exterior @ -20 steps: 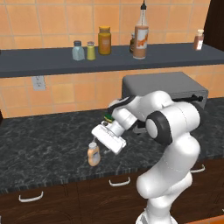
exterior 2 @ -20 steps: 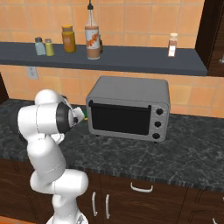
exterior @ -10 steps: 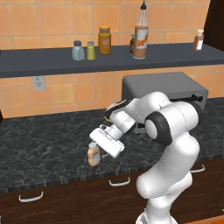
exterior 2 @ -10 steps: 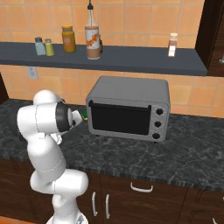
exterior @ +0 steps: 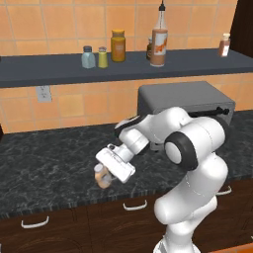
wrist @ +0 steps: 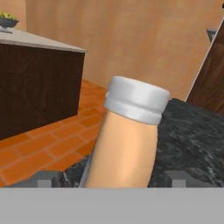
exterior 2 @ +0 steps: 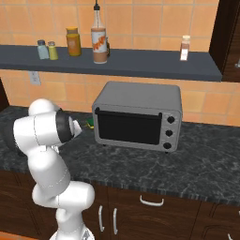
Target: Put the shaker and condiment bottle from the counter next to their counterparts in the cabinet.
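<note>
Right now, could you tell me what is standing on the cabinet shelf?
On the cabinet: pale shaker, yellow-green shaker, amber jar, tall sauce bottle, small far bottle. Something dark behind the sauce bottle stays mostly covered.

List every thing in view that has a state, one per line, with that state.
condiment bottle: tilted on the counter, cap on, between the gripper fingers.
gripper: around the bottle, fingers not visibly clamped.
shaker: upright on the cabinet shelf beside the blue-grey shaker.
sauce bottle: upright on the shelf.
toaster oven: door shut.
</note>
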